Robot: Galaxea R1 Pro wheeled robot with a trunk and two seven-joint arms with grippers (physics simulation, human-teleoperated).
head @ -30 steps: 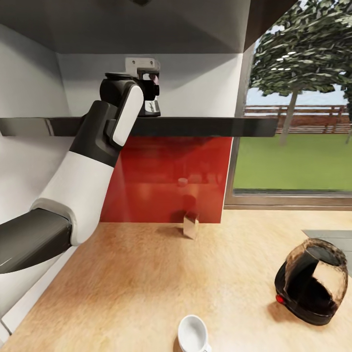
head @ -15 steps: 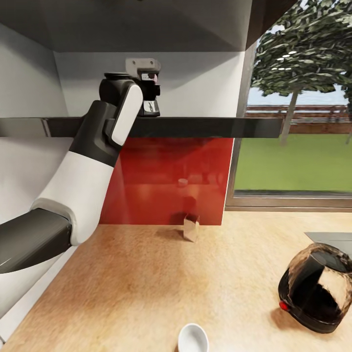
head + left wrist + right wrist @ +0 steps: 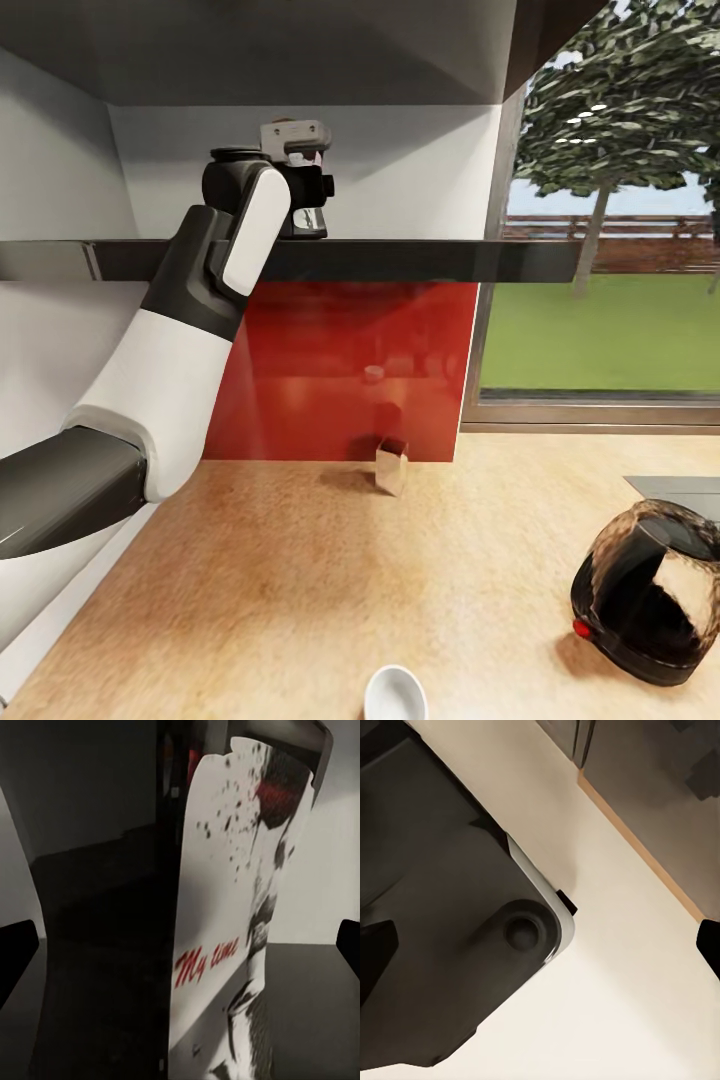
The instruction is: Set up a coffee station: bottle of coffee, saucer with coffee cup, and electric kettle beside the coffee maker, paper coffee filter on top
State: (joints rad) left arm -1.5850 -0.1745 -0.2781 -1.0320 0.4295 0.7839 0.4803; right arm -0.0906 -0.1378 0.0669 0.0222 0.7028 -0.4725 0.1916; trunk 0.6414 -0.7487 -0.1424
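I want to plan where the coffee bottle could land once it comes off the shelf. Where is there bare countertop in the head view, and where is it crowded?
The widest bare stretch of the kitchen countertop lies between the small brown bag by the red backsplash, the coffee cup at the near edge and the electric kettle. It is tighter at the right, where the kettle stands near the sink's corner.

Red script reading "My time" runs across the white label of the bottle of coffee [image 3: 240, 907].

The left pincer [image 3: 312, 188] is boxed between shelf [image 3: 420, 260] and ceiling, a printed container [image 3: 240, 907] just ahead; far below, the worktop [image 3: 280, 580] lies open.
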